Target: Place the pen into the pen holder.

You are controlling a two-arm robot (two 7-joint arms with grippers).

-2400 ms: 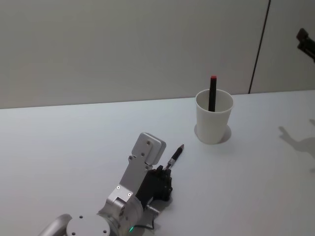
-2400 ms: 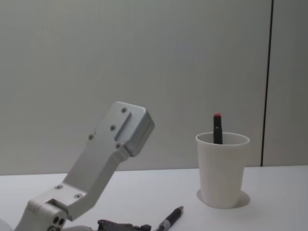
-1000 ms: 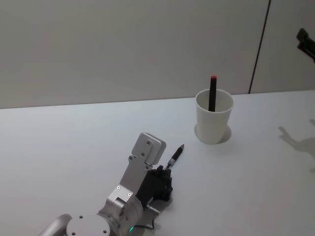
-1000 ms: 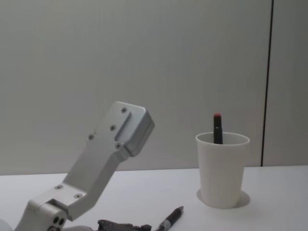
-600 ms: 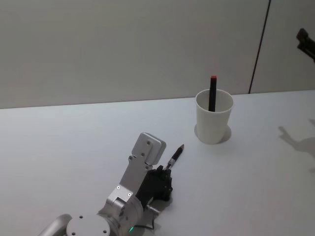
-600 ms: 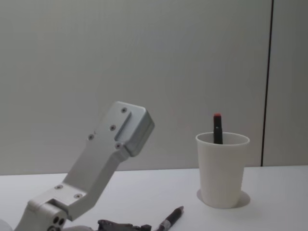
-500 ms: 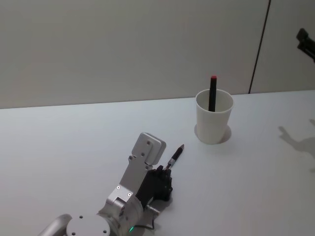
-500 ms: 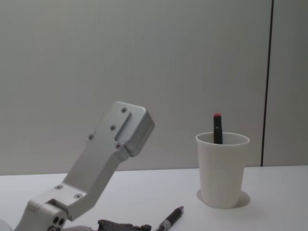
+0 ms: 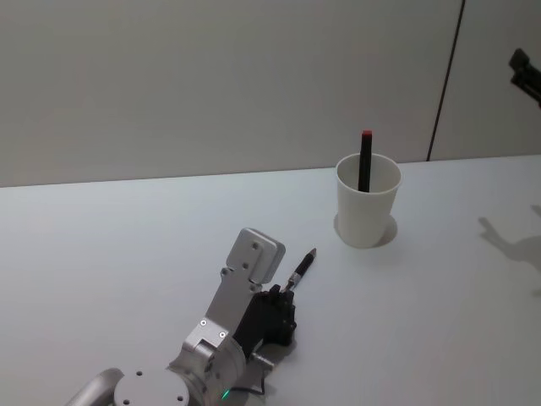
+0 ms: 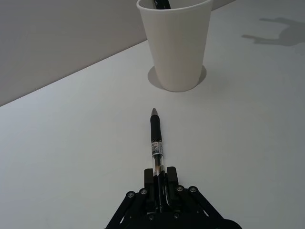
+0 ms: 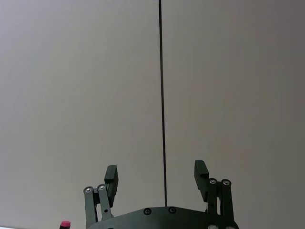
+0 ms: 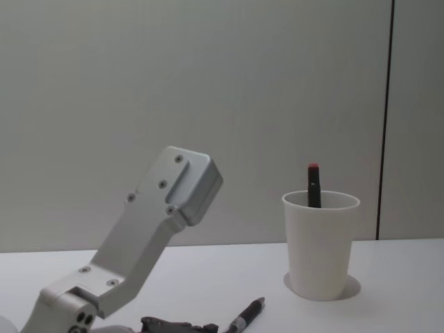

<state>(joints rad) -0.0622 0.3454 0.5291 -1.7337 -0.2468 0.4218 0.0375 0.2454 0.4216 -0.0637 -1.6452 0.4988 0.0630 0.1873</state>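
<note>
A black pen (image 9: pixel 302 269) (image 10: pixel 156 138) (image 12: pixel 248 316) sticks out of my left gripper (image 9: pixel 286 293) (image 10: pixel 159 180), which is shut on its rear end low over the white table (image 9: pixel 127 237). Its tip points toward the pen holder (image 9: pixel 367 211) (image 10: pixel 175 52) (image 12: pixel 320 250), a white paper cup standing upright a short way beyond. Whether the pen touches the table I cannot tell. My right gripper (image 11: pixel 156 174) hangs open and empty high up at the right (image 9: pixel 526 72).
A second black pen with a red end (image 9: pixel 365 159) (image 12: pixel 313 184) stands inside the cup, leaning on its far rim. A plain wall with a dark vertical seam (image 9: pixel 444 80) runs behind the table. The right gripper's shadow (image 9: pixel 507 237) falls on the table's right side.
</note>
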